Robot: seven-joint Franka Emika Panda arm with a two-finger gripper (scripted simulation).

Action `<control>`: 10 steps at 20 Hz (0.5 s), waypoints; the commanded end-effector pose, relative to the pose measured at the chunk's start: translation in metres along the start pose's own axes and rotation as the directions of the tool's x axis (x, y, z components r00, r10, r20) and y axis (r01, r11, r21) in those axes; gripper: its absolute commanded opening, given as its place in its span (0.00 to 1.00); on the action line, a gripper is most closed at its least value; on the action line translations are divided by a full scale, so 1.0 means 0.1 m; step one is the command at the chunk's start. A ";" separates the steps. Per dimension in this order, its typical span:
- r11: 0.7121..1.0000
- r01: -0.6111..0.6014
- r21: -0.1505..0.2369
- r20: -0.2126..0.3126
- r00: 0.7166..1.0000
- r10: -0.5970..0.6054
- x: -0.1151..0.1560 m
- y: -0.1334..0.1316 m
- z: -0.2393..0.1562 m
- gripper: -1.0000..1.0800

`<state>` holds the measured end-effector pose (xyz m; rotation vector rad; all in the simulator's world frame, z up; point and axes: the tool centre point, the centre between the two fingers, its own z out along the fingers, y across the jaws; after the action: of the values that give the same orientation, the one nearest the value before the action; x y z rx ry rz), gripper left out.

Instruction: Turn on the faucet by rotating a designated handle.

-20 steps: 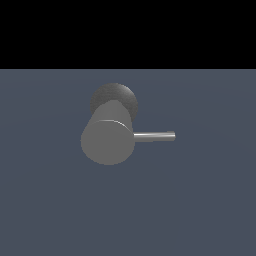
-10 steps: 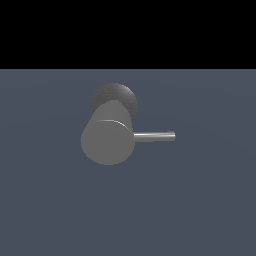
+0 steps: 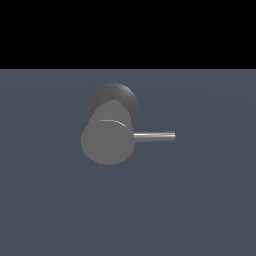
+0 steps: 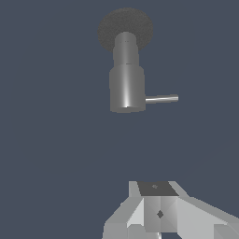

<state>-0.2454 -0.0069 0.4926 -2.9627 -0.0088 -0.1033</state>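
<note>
The faucet is a thick matte grey cylinder with a flat round end, standing on a darker rounded base. It also shows in the wrist view. The handle is a thin silver-grey rod sticking out of the cylinder toward the exterior view's right; it also shows in the wrist view. My gripper shows only in the wrist view, as pale grey blocks at the picture's edge, well apart from the faucet and touching nothing. How its jaws stand is not clear. The exterior view does not show the gripper or arm.
The faucet stands on a flat blue-grey surface that fills both views. Beyond its far edge the exterior view is black. No other objects are in view.
</note>
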 end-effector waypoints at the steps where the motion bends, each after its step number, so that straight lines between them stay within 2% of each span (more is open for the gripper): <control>1: 0.998 0.011 0.056 -0.035 0.999 -0.009 0.02 -0.01 -0.07 0.00; 6: 0.977 0.051 0.208 -0.136 0.990 -0.023 0.06 -0.03 -0.27 0.00; 10: 0.930 0.102 0.353 -0.242 0.970 -0.014 0.10 -0.01 -0.51 0.00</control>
<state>-0.2399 -0.0122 0.5344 -2.6303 -0.0689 -0.3662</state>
